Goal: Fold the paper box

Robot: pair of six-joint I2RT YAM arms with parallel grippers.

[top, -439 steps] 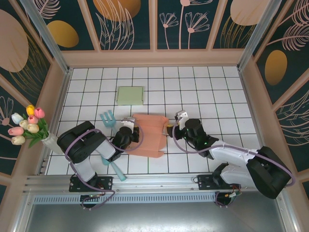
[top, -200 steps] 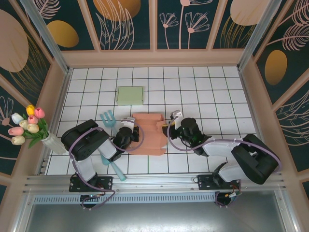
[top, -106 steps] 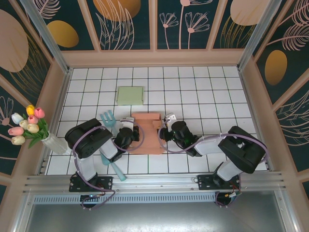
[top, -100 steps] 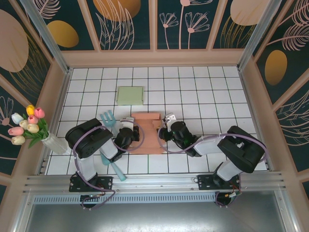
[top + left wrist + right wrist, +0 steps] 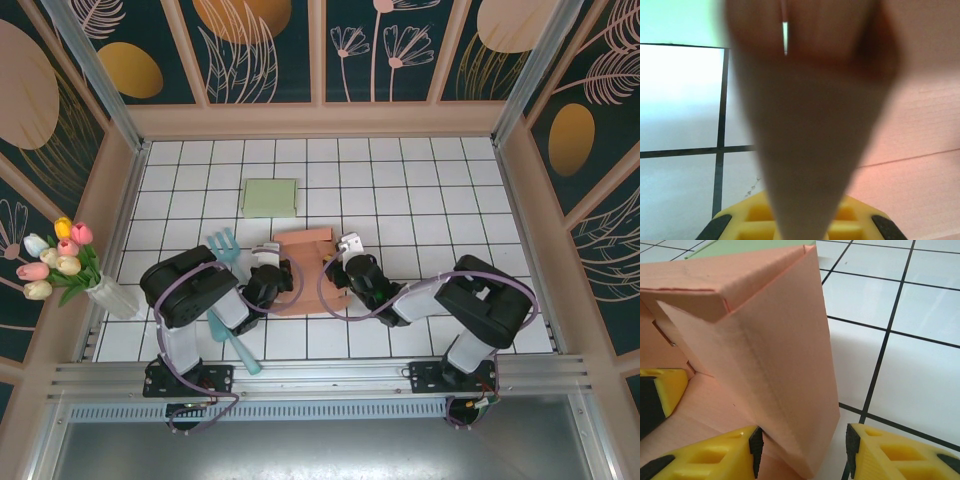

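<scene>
Top external view puts the paper box (image 5: 303, 268) on the white gridded tabletop (image 5: 430, 190), near the arms' bases and squarely between the two tools. Its long axis runs away from the bases, so each arm meets one long side.

The left tool (image 5: 276, 272) is at the box's left edge. Its wrist view is mostly blur, but pink card (image 5: 920, 150) seems to pass between the yellow fingers, so the left tool (image 5: 805, 220) is probably shut on that edge.

The right tool (image 5: 332, 268) sits at the right side. From its wrist, a wall of the box (image 5: 765, 355) stands upright with its top flap bent over. The right tool (image 5: 802, 450) straddles that wall's lower corner, jaws partly apart: one pad touches the card and bare tile shows before the other.

The coming fold likely turns on this wall, which stands just ahead of the right arm, with the box floor beyond it toward the left arm.

Further out lie a green sheet (image 5: 270, 197), a teal fork (image 5: 225, 245) and tulips (image 5: 58, 258).
</scene>
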